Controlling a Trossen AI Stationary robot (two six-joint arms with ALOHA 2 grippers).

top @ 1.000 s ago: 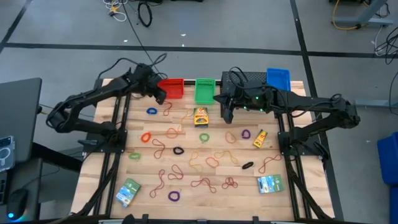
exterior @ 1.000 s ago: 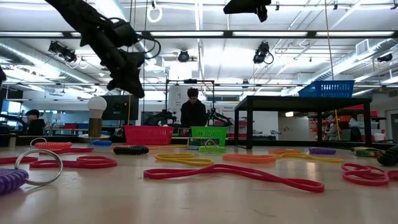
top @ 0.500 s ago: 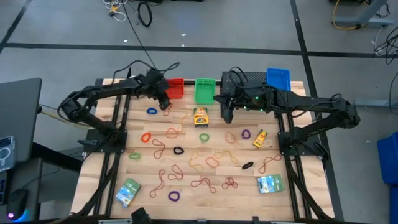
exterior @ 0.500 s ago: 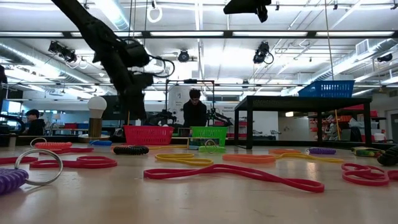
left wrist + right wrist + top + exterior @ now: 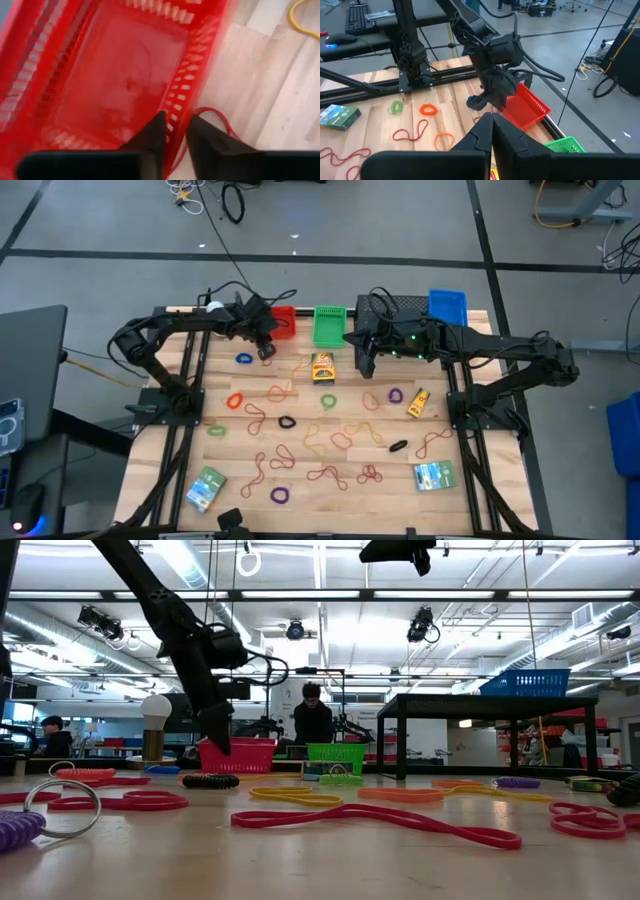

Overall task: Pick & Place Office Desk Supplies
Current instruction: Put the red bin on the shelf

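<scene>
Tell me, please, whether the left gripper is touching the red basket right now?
Cannot tell. In the left wrist view the left gripper overlaps the red basket's rim, but no view plainly shows contact or a gap.

The right gripper (image 5: 492,131) showed its two dark fingers pressed together in the foreground, holding nothing. Beyond them the left gripper (image 5: 485,100) of the other dark arm hung just beside a red slotted plastic basket (image 5: 527,106) on the pale wooden table (image 5: 375,122). Orange rubber-band loops (image 5: 428,109), a green ring (image 5: 396,106), red loops (image 5: 411,132) and a green-blue packet (image 5: 337,116) lay on the boards, with a green basket's corner (image 5: 562,145) near the red one.
</scene>
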